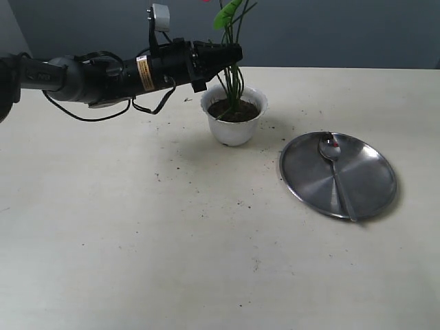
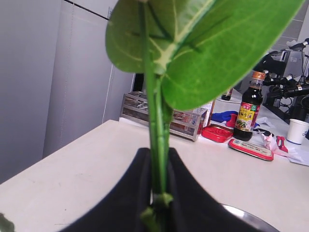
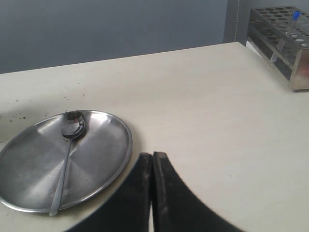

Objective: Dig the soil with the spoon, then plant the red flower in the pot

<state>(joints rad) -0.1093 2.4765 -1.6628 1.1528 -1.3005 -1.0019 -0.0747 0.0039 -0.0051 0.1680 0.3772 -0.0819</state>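
The left pincer (image 1: 232, 53) reaches in from the left side of the exterior view and is clenched on the green stems of the red flower (image 1: 234, 82), just above the pot (image 1: 234, 117). The stems run down into the soil (image 1: 234, 110) inside the pot, which stands upright on the pale counter (image 1: 137, 240). Only the stems and a green leaf show — the petals are cut off at the upper edge of the exterior view. In the left wrist view the black fingers (image 2: 130, 193) press on the stem from both sides, beneath a broad leaf.

The spoon (image 1: 337, 172) lies in the round steel plate (image 1: 371, 185), to the right of the pot and apart from it, its bowl toward the far rim. Dark crumbs dot the counter around the pot.

The right pincer (image 3: 152, 166) shows only in its own wrist view, closed with its fingers touching and holding nothing, near the plate.
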